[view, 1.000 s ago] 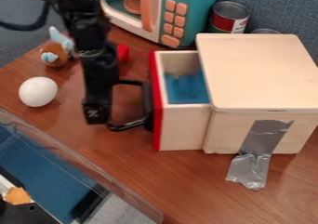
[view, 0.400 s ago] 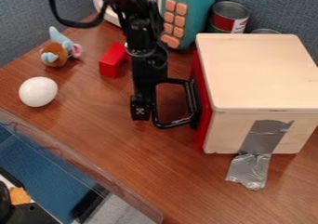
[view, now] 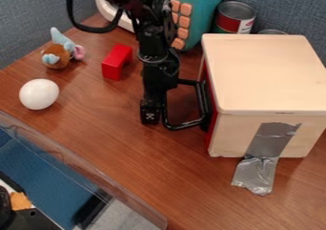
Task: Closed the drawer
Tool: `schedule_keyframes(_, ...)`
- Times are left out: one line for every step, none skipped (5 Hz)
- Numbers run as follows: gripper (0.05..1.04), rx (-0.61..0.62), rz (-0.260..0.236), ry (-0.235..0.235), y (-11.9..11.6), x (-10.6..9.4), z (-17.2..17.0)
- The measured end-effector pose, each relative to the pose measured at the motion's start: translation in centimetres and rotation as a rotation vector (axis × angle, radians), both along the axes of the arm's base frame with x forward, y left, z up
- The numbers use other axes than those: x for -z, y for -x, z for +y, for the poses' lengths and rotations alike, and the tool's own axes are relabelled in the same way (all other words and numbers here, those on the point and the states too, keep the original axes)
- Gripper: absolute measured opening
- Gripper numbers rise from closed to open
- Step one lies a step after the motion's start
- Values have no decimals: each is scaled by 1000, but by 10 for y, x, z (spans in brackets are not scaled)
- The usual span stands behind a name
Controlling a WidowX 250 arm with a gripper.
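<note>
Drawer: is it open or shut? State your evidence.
Shut: its red front lies against the wooden box, with no drawer side showing between them.

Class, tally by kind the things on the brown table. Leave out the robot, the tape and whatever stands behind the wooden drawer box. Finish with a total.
Wooden drawer box: 1
Toy microwave: 1
Plush toy: 1
White egg: 1
Red block: 1
Total: 5

We've got a shiny black arm (view: 156, 47), chunky joints, thick black cable (view: 96, 30) looping out left, tiny pale marking (view: 150, 116) down low.
</note>
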State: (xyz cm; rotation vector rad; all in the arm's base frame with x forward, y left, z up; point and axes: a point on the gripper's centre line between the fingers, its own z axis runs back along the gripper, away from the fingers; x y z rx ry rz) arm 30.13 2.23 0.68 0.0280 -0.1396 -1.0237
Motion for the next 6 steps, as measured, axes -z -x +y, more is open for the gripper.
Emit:
schedule_keyframes(998,-52,-49,2,16,-21,6)
schedule_keyframes(998,-212,-93,42,34,-69,28)
schedule_keyframes(998,-366,-54,70,51,-90,32)
schedule_keyframes(998,-476,4,137,49,-95,29)
schedule_keyframes(998,-502,42,139,51,-100,17)
schedule_keyframes(998,-557,26,137,59,-118,16)
